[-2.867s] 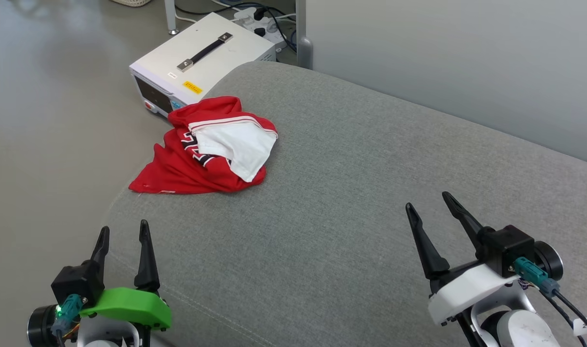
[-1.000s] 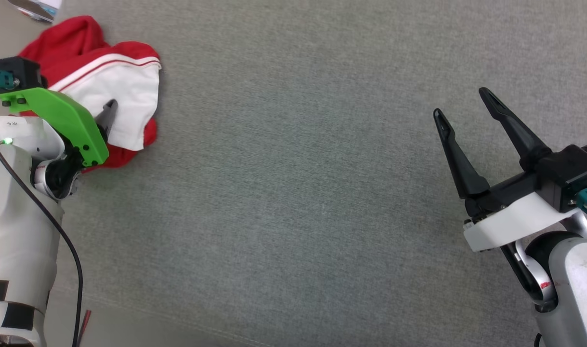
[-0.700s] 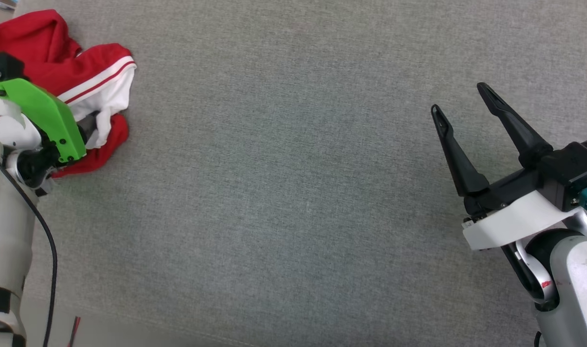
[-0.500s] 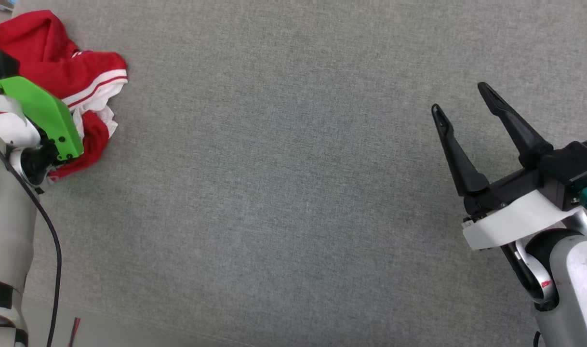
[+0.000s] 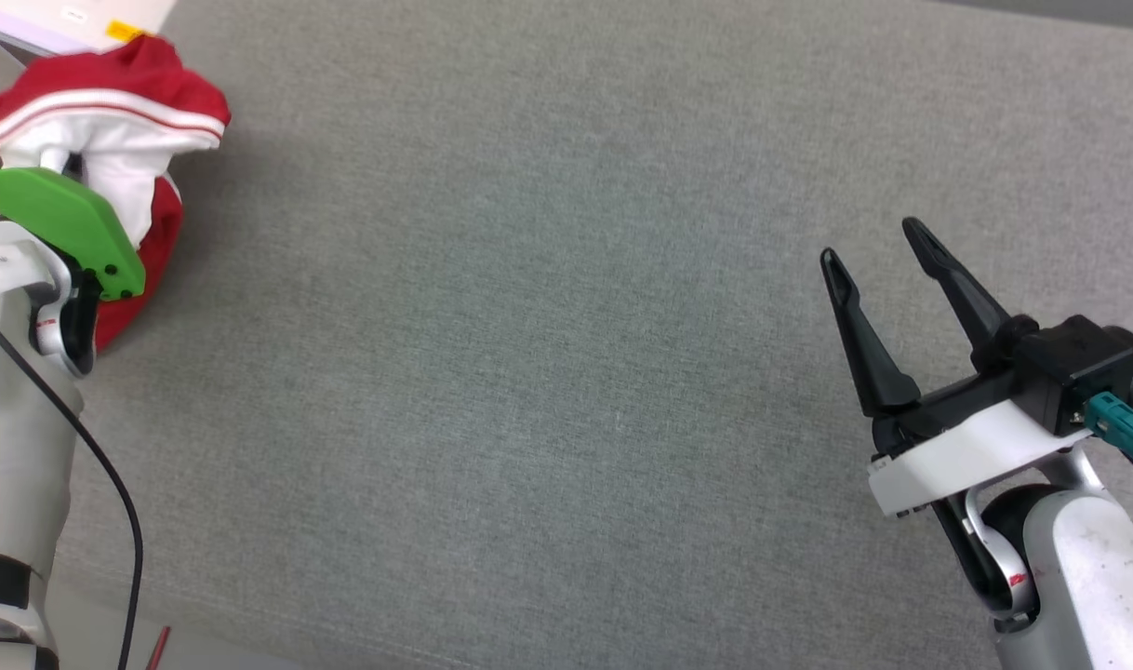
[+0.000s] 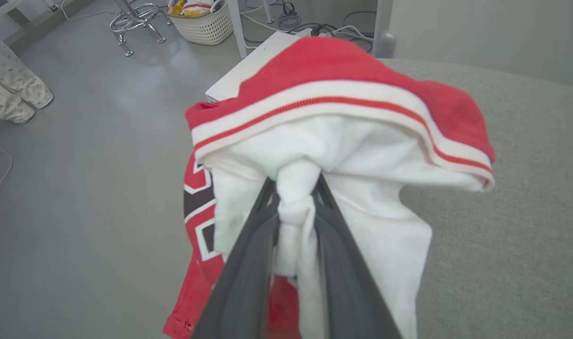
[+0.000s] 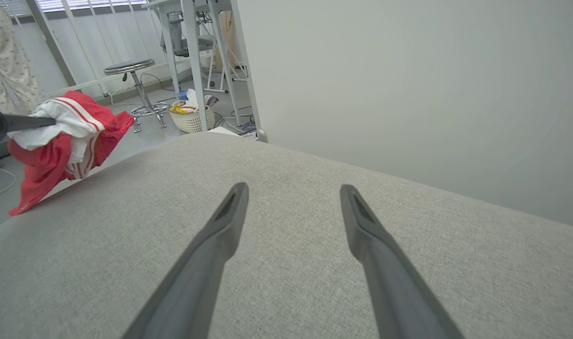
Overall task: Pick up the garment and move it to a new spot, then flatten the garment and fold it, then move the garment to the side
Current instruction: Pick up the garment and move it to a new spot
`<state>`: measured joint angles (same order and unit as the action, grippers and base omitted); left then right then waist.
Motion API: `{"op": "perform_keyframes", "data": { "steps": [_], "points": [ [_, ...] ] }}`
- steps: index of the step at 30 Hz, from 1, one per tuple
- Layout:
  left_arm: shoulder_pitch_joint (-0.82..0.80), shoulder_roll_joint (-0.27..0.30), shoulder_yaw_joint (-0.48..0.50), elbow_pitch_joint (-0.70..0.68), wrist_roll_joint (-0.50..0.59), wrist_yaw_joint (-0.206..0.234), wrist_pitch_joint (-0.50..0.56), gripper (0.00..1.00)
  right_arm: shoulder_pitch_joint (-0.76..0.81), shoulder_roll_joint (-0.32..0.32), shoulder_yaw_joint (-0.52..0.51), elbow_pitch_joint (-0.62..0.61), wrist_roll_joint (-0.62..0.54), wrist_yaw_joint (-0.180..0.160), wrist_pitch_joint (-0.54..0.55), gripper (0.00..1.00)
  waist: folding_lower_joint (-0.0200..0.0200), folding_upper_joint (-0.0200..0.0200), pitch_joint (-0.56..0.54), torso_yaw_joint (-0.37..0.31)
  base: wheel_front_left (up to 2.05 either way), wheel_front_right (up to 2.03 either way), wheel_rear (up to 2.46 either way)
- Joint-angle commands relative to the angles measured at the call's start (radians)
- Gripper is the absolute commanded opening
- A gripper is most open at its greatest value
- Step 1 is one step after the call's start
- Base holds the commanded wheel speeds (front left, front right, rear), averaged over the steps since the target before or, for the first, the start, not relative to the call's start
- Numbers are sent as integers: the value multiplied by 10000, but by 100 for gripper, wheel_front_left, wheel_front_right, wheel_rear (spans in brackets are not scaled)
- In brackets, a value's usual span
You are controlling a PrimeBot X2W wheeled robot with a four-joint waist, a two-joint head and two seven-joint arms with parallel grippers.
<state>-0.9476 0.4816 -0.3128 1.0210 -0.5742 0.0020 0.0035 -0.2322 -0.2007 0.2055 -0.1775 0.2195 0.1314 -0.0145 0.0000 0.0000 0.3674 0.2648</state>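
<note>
Changed since a second ago: left gripper (image 6: 296, 183) drawn in from fully spread onto a fold of white cloth; garment (image 5: 171, 88) gathered into a taller bunch; head camera shifted too, so a white box (image 5: 64, 19) with a yellow label (image 5: 125, 31) now sits in the top left corner of that view

Item 1, garment: red jersey tee with a white sleeve and red-and-white striped trim. Black white-outlined lettering is partly visible on the hanging red part. Location: far left edge of the grey cushion (image 5: 548, 372), raised at the pinch point, red body drooping below. Whether the lowest corner touches the cushion cannot be told

Item 2, left gripper: green-shelled. Its two dark fingers (image 6: 249, 263) are clamped narrow on a twisted wad of the white sleeve, with cloth bulging between and over the tips

Item 3, right gripper (image 5: 869, 242): white-shelled, fingers spread wide with nothing between them. It is held above bare cushion at the right, well apart from the garment

Item 4, surroundings in the left wrist view: grey floor (image 6: 79, 188), woven basket (image 6: 204, 21), chrome stool base (image 6: 136, 14)
</note>
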Motion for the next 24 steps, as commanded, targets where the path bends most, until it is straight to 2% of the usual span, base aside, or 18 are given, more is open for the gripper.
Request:
{"op": "perform_keyframes", "data": {
  "steps": [1, 4, 8, 15, 24],
  "points": [
    [-187, -70, -45, -135, 187, 105, -412, 0, 163, 111, -101, 80, 48, -7, -145, 100, 0, 0, -793, 187, 0, 0, 0],
    [-165, -221, -197, -416, 391, 131, -1247, 0, 424, 384, -307, 253, 14, -7, -309, 100, 0, 0, -1266, 126, 0, 0, 0],
    [0, -567, -390, -744, 506, 139, -1815, 0, 712, 638, -529, 426, -143, -7, -413, 100, 0, 0, -1726, -84, 0, 0, 0],
    [427, -1260, -800, -1498, 489, -32, -1761, 0, 998, 718, -765, 540, -382, -7, -428, 100, 0, 0, -2173, -827, 0, 0, 0],
    [1719, -1933, -1420, -2945, 327, -328, -1317, 0, 1379, 878, -1226, 661, -450, -7, -440, 100, 0, 0, -2672, -2365, 0, 0, 0]
  ]
}}
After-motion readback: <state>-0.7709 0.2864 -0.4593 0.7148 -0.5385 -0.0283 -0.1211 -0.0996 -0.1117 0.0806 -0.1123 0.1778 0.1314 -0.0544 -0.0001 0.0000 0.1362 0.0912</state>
